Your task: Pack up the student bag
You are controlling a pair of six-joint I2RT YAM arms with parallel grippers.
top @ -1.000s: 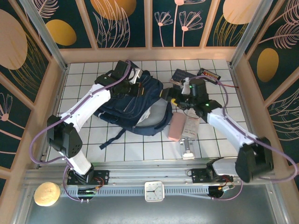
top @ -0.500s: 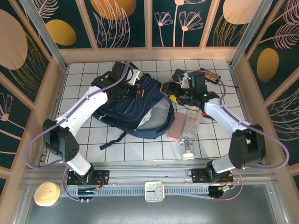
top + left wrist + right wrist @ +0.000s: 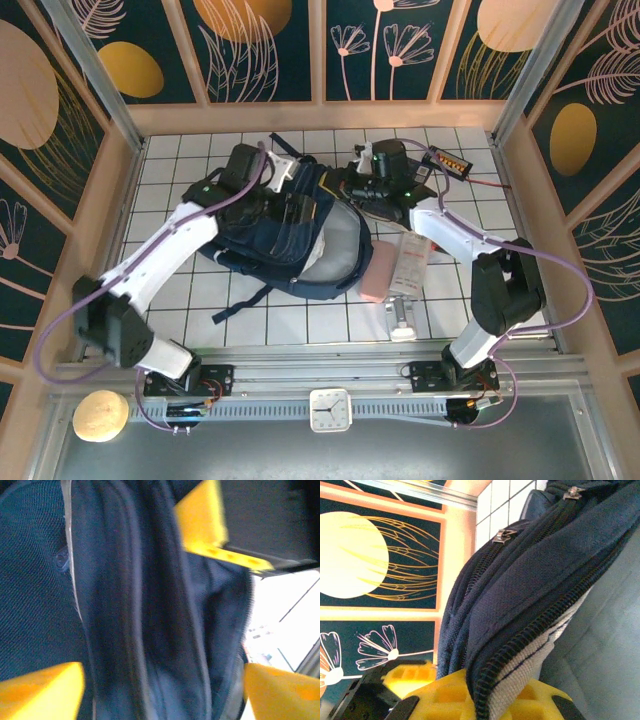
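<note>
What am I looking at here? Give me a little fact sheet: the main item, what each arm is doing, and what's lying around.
Main item: bag, navy, lying on the tiled table
Bag state: unzipped, pale grey lining showing
Left end effector: open, over the bag's fabric folds
Right end effector: shut on the bag's zipper edge
Beside the bag: pink case and white box, side by side

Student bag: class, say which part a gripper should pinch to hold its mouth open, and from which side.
On the student bag, the zipper rim: a thin raised fabric edge, easy to pinch. Come from its far-right end, where the right gripper is shut on it.
</note>
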